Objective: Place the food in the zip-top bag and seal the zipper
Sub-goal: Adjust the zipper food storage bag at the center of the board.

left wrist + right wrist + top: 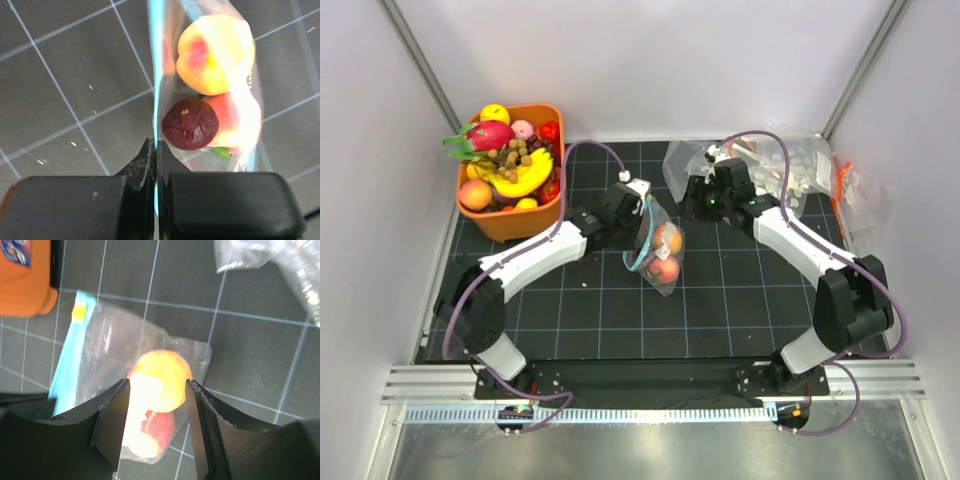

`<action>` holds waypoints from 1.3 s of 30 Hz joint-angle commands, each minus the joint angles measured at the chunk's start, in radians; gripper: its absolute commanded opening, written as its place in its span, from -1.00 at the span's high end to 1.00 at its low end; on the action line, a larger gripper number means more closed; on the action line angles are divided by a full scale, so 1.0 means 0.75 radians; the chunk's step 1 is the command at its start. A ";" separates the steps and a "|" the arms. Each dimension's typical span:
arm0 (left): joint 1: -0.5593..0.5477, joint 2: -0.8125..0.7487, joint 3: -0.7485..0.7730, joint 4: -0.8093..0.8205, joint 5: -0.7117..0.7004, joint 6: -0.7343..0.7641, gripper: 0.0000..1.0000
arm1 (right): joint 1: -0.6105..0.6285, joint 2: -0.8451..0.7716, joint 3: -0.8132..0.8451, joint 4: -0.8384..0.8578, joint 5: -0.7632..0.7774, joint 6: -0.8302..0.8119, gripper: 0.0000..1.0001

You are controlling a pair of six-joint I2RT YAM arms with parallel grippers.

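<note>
Black gridded table (720,320): bag (660,250) looks limp, slippery, weighted by food (215,55). Left claw (156,150) clamped on zipper (156,60), likely stiffest hold. Right claw (156,390) partly open, empty, above bag.

No wording can be read anywhere: the blue sticker (14,252) on the orange basket (27,290) is too blurred to make out, and the small red print (148,423) on the zip-top bag (112,335) is likewise illegible.
</note>
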 commanded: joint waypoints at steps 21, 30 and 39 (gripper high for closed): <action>0.115 0.330 0.220 0.263 0.606 0.797 1.00 | -0.183 -0.119 -0.355 0.298 -0.021 0.001 -0.09; 0.123 0.246 0.115 0.248 0.717 0.779 1.00 | -0.199 -0.003 -0.217 0.284 0.191 0.033 -0.11; 0.123 0.207 0.083 0.251 0.692 0.777 1.00 | -0.159 0.149 -0.214 0.333 0.120 0.127 -0.09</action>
